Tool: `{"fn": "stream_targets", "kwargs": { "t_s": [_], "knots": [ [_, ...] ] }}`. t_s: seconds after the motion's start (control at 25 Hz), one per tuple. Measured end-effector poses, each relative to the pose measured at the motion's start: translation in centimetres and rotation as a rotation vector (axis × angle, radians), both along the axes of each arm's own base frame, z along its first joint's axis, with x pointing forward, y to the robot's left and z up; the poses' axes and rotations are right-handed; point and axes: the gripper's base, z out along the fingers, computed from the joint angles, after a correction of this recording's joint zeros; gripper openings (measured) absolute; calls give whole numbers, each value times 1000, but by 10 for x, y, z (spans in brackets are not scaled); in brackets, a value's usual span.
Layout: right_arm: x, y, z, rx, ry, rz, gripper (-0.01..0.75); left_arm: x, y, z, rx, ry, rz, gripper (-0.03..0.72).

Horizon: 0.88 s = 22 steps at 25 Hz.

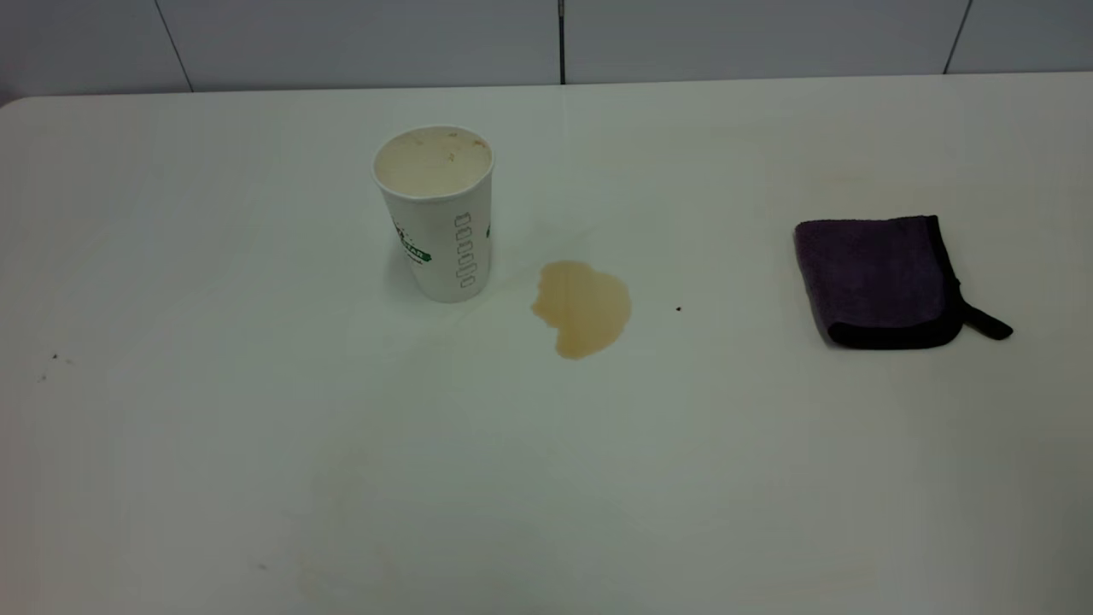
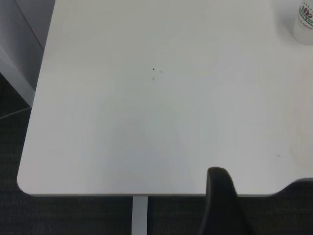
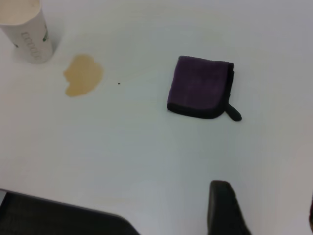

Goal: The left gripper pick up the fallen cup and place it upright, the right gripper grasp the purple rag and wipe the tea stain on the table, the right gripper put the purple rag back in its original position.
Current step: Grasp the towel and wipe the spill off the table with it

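The white cup (image 1: 435,213) with green print stands upright on the table (image 1: 546,478), its stained inside showing. A tan tea stain (image 1: 582,307) lies just right of it. The purple rag (image 1: 875,278) lies folded at the right, its black loop tab pointing right. Neither arm shows in the exterior view. My left gripper (image 2: 266,205) hangs open over the table's near edge, far from the cup (image 2: 305,22). My right gripper (image 3: 266,210) is open above bare table, short of the rag (image 3: 200,88), with the stain (image 3: 83,74) and the cup (image 3: 27,34) farther off. Nothing is between either gripper's fingers.
Small dark specks dot the table (image 1: 679,308). The left wrist view shows the table's rounded corner (image 2: 22,183), a white leg (image 2: 140,215) and dark floor below. A grey panelled wall (image 1: 341,43) runs behind the table.
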Motion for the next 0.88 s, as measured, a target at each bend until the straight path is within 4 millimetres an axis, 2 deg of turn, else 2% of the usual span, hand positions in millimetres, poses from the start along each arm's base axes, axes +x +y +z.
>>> {"fn": "stream_targets", "kwargs": {
  "t_s": [0.16,0.36,0.68,0.88],
  "knots": [
    [51,3,-2,-22,42,71,555,0,0,0,0,0,0,489],
    [116,7,-25,-1,166,149,570,0,0,0,0,0,0,489],
    [216,10,-83,31,341,199,572,0,0,0,0,0,0,489],
    [273,30,-129,-40,400,238,572,0,0,0,0,0,0,489]
  ]
}}
